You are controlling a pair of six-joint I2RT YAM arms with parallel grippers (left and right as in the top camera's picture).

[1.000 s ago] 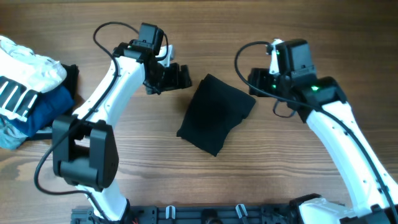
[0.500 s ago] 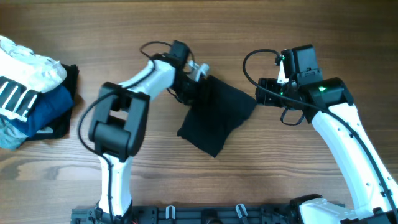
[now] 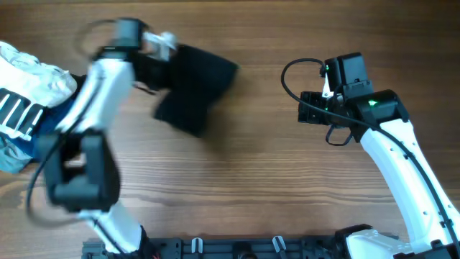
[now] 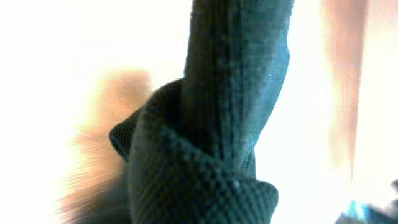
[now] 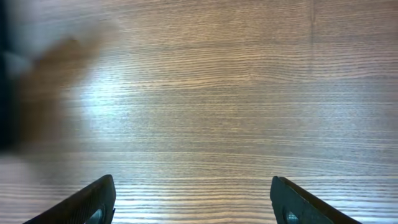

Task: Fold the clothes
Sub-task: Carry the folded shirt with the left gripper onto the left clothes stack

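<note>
The clothes [image 3: 198,83], a folded black T-shirt, show blurred with motion at the upper left of the middle of the wooden table [image 3: 244,187]. My left gripper [image 3: 158,68] is at the shirt's left edge and shut on it. In the left wrist view bunched black knit fabric [image 4: 211,137] fills the centre, and the fingers are hidden behind it. My right gripper [image 3: 307,108] stands open at the right, well apart from the shirt. Its fingertips [image 5: 93,202] hang over bare wood with nothing between them [image 5: 193,196].
A pile of other garments lies at the left edge: a white one with black stripes [image 3: 25,90] on top of a blue folded one [image 3: 43,129]. The arm bases and a black rail [image 3: 237,248] line the front edge.
My left gripper has shut on the black shirt's edge and swept it from the table's middle toward the left. The right arm has stayed in place over the last half second.
</note>
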